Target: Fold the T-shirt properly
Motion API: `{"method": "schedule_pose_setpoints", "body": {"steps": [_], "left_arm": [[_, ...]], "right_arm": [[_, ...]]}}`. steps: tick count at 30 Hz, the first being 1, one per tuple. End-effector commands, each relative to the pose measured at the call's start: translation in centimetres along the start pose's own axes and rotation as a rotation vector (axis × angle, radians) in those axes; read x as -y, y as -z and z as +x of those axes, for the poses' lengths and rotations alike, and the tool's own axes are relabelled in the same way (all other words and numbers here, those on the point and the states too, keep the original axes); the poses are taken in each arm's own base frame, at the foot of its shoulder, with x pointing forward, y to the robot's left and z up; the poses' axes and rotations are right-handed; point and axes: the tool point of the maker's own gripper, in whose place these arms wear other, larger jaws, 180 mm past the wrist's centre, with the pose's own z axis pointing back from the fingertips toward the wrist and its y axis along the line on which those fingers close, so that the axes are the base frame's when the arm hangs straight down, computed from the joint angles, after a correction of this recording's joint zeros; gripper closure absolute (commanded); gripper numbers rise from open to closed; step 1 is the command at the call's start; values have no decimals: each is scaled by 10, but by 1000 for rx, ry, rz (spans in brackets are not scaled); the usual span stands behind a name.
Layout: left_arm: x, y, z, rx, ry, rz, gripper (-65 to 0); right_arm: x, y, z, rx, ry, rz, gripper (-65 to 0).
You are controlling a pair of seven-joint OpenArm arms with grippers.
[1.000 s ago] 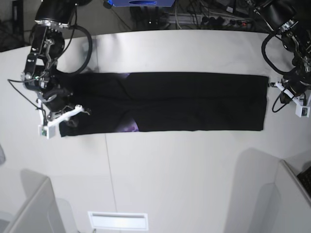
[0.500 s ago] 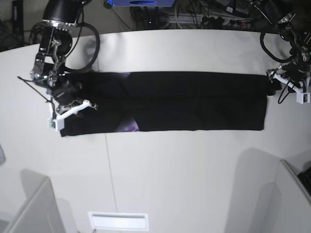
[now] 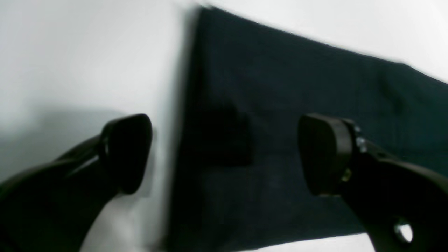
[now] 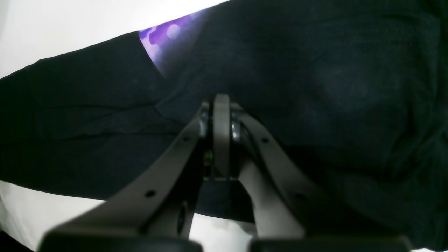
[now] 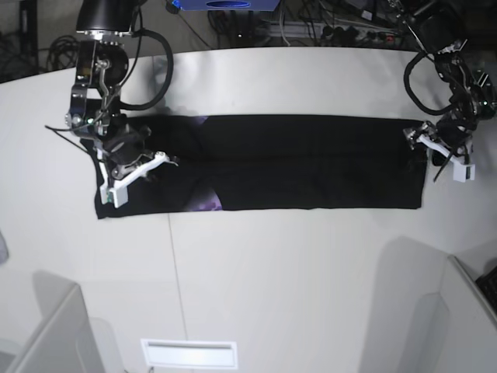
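With my left claw (image 3: 224, 154) spread wide over the T-shirt (image 5: 295, 163) hem and right claw (image 4: 221, 115) clenched empty, next I grab both ends.

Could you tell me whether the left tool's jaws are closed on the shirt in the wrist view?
No, the left tool is wide open, straddling the T-shirt edge.

A robotics lab: white table (image 5: 311, 272), tangled cables (image 5: 342, 27) behind.
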Motion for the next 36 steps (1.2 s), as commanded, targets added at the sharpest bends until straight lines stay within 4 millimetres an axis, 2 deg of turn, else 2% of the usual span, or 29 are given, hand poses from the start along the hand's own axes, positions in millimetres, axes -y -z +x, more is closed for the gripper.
{"method": "schedule_pose_setpoints", "body": {"steps": [1, 10, 11, 13, 16, 20, 23, 29, 36], "left_arm": [[-1, -4, 22, 55, 25, -5, -640], [-5, 7, 4, 14, -37, -18, -635], [-5, 7, 3, 13, -39, -18, -619], [-5, 8, 3, 12, -40, -18, -535], [-6, 7, 3, 12, -39, -17, -367], [-7, 6, 4, 12, -35, -14, -145], [-9, 5, 5, 14, -35, -10, -3], [-20, -6, 25, 33, 20, 20, 0], [-17, -18, 47, 74, 94, 36, 0]], "right_arm": [[-5, -3, 16, 51, -12, 15, 0], [0, -5, 8, 38, -5, 3, 0], [1, -6, 8, 42, -4, 2, 0], [1, -7, 10, 72, -4, 0, 0], [3, -12, 10, 113, -4, -6, 0], [6, -19, 5, 148, -3, -13, 0], [9, -21, -1, 156, 1, -22, 0], [13, -22, -13, 135, 7, -29, 0], [12, -22, -16, 130, 14, -28, 0]]}}
